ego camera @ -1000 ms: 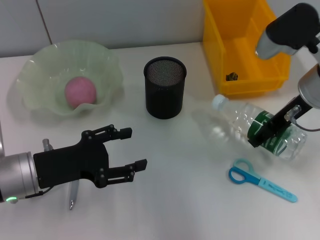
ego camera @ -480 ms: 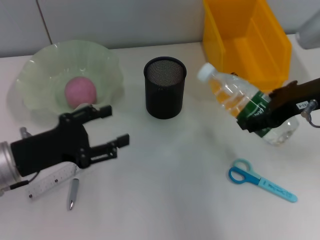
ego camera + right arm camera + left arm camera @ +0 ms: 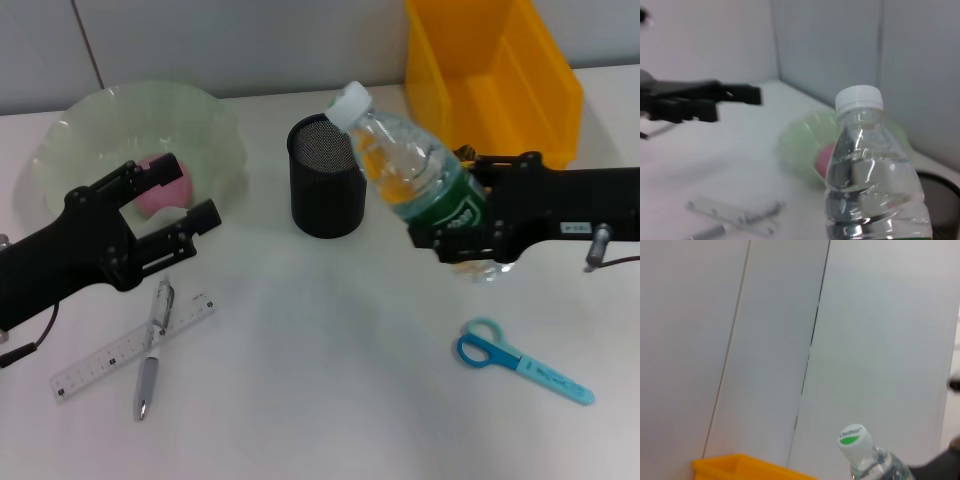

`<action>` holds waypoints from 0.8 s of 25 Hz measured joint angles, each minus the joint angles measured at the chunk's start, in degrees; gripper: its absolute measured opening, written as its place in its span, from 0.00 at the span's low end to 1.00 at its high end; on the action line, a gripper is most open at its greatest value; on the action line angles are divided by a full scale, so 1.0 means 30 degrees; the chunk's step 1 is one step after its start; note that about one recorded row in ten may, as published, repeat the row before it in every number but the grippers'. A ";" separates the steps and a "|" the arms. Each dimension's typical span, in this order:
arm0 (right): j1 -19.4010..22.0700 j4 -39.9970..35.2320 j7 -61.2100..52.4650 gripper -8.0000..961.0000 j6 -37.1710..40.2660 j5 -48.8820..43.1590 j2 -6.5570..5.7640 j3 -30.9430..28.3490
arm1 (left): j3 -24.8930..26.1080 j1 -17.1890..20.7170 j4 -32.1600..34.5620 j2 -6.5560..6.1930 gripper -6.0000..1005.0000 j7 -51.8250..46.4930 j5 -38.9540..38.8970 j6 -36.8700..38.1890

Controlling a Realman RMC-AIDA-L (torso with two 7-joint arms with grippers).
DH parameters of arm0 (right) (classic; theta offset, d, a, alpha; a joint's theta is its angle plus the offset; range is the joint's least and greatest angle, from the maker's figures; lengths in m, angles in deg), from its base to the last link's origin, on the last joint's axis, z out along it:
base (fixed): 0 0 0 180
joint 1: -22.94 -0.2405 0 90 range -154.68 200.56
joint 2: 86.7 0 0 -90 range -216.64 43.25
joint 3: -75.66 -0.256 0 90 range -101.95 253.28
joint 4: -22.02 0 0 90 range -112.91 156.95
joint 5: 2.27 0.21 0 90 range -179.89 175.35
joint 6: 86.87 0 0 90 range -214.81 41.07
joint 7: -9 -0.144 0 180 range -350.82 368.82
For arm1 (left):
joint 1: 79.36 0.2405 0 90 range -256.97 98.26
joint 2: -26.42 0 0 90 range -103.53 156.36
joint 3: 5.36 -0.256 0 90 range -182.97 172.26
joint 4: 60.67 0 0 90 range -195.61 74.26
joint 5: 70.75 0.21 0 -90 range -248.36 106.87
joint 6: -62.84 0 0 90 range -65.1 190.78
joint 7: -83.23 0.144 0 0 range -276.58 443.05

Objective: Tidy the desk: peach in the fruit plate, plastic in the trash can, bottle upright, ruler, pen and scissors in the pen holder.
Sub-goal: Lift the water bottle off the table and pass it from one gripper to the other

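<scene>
My right gripper (image 3: 452, 208) is shut on the green label of the bottle (image 3: 405, 165), held off the desk (image 3: 320, 380) and tilted, with its white cap (image 3: 350, 100) over the pen holder (image 3: 328, 178). Open and holding nothing, my left gripper (image 3: 190, 192) hovers in front of the fruit plate (image 3: 100, 115), partly hiding the peach (image 3: 152, 197) inside. The ruler (image 3: 120, 348) and pen (image 3: 150, 360) lie crossed at front left. At front right are the scissors (image 3: 520, 362). The trash can (image 3: 490, 80) stands at the back right. The right wrist view shows the bottle (image 3: 870, 175) close up.
A wall of grey panels runs along the far edge of the desk. The bottle's cap (image 3: 855, 440) and the trash can's rim (image 3: 740, 465) show in the left wrist view.
My right gripper has lifted the bottle off the desk and swung it up and to the left. The left arm drew back toward the fruit plate, uncovering the ruler and pen.
</scene>
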 joint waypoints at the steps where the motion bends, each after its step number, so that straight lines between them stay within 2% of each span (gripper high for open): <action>1: 0.0000 0.0000 0.0000 0.81 0.0000 0.0000 0.0000 0.0000 | 0.0083 -0.0034 -0.0075 0.0012 0.81 -0.0305 -0.0128 0.0183; 5: -0.0326 0.2617 0.3252 0.81 0.0082 0.2687 -0.0032 0.0301 | 0.0183 -0.0216 -0.0505 0.0077 0.81 -0.1113 -0.0722 0.0883; 10: -0.0817 0.4850 0.5981 0.81 0.0444 0.4244 -0.0044 0.0675 | 0.0188 -0.0513 -0.1035 0.0080 0.81 -0.1111 -0.0913 0.1021; 20: -0.2032 0.7238 0.7797 0.81 0.0499 0.5484 0.0004 0.1182 | 0.0031 -0.1032 -0.1641 0.0094 0.81 -0.1156 -0.0933 0.1123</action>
